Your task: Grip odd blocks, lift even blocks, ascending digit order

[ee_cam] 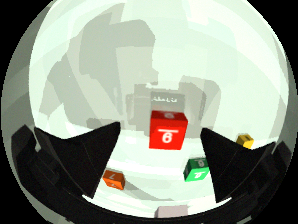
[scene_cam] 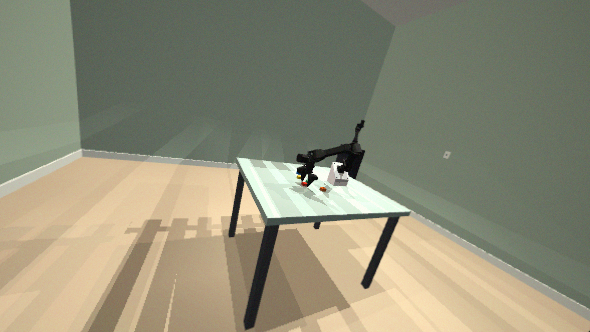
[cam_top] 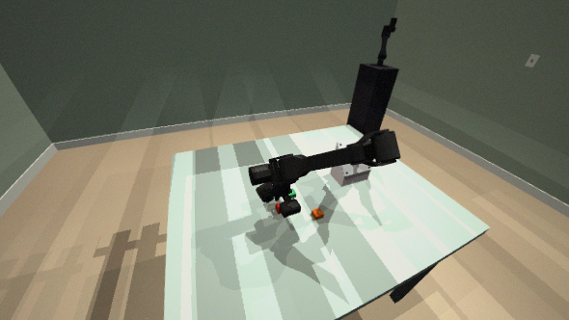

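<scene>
My gripper (ee_cam: 162, 129) (cam_top: 277, 201) is open and empty, over the red block (ee_cam: 168, 132) (cam_top: 278, 208) (scene_cam: 304, 184). In the wrist view the block shows between the fingertips, clear of both. Its digit looks like a 6 with a bar above, or an upside-down underlined 9. An orange block (ee_cam: 114, 179) (cam_top: 317, 213) (scene_cam: 323, 189) lies beyond the left finger; its digit is unclear. A green block (ee_cam: 196, 170) (cam_top: 292, 193) lies near the right finger, digit unclear. A yellow block (ee_cam: 244, 141) (scene_cam: 299, 176) is farther right, digit unreadable. No blue block shows behind it.
The pale table (cam_top: 217, 299) (scene_cam: 350, 207) carries a whitish box (cam_top: 353, 177) (scene_cam: 338, 180) under the arm, near its base. A tall black pedestal (cam_top: 372, 96) stands past the table's back edge. The arm hides part of the block area in the top and exterior views.
</scene>
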You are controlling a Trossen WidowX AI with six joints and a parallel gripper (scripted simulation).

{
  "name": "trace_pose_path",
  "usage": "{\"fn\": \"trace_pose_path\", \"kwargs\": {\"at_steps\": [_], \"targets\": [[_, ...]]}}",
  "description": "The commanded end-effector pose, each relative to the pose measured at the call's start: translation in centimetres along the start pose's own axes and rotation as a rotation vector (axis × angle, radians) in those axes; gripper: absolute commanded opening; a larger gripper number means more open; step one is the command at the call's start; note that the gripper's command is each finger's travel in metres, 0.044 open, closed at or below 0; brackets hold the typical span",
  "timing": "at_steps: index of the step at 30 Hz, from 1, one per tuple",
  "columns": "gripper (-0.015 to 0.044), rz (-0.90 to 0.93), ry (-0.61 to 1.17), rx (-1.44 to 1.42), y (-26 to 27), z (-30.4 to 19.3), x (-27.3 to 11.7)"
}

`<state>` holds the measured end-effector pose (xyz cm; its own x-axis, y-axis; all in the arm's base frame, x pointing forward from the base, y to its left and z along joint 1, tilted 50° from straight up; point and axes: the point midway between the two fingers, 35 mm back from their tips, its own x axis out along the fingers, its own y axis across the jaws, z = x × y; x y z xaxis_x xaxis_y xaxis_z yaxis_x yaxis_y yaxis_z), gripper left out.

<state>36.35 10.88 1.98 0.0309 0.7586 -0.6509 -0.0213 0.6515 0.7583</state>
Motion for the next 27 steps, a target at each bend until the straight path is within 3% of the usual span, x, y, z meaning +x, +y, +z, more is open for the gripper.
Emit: {"fn": "trace_pose_path", "kwargs": {"at_steps": [1, 11, 27], "targets": [[0.0374, 0.003, 0.000, 0.008, -0.06, -0.07, 0.32], [0.0120, 0.003, 0.000, 0.008, -0.06, -0.07, 0.32], [0.0120, 0.003, 0.000, 0.008, -0.06, -0.07, 0.32]]}}
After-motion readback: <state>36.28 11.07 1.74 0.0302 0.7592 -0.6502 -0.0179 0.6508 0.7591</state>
